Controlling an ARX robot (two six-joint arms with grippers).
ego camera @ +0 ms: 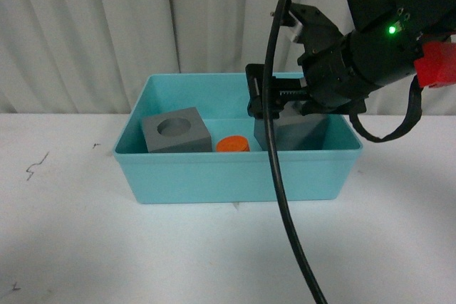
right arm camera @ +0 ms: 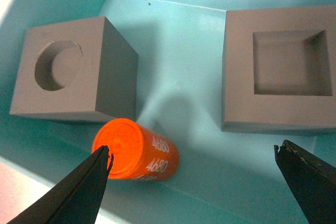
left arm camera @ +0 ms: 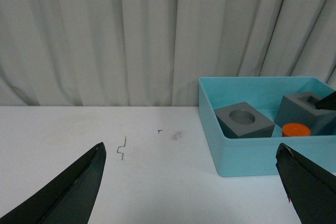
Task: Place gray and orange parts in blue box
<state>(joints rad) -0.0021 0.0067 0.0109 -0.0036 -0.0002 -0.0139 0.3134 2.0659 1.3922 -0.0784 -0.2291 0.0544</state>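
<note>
The turquoise box [ego camera: 235, 172] stands on the white table. Inside lie the gray cube with a round recess [ego camera: 177, 130], the orange cylinder [ego camera: 234, 144] and the gray cube with a square recess [ego camera: 299, 133]. My right gripper [ego camera: 274, 97] hangs open and empty over the box, above the square-recess cube. In the right wrist view the round-recess cube [right arm camera: 71, 72], the cylinder [right arm camera: 136, 150] marked 4680 and the square-recess cube [right arm camera: 281, 69] lie on the box floor [right arm camera: 210, 171]; the gripper [right arm camera: 191, 153] holds nothing. My left gripper [left arm camera: 191, 150] is open and empty over the table, left of the box [left arm camera: 262, 153].
A white curtain [ego camera: 107, 26] hangs behind the table. Small pen marks [ego camera: 35, 166] are on the table surface left of the box. A black cable [ego camera: 281, 176] hangs from the right arm in front of the box.
</note>
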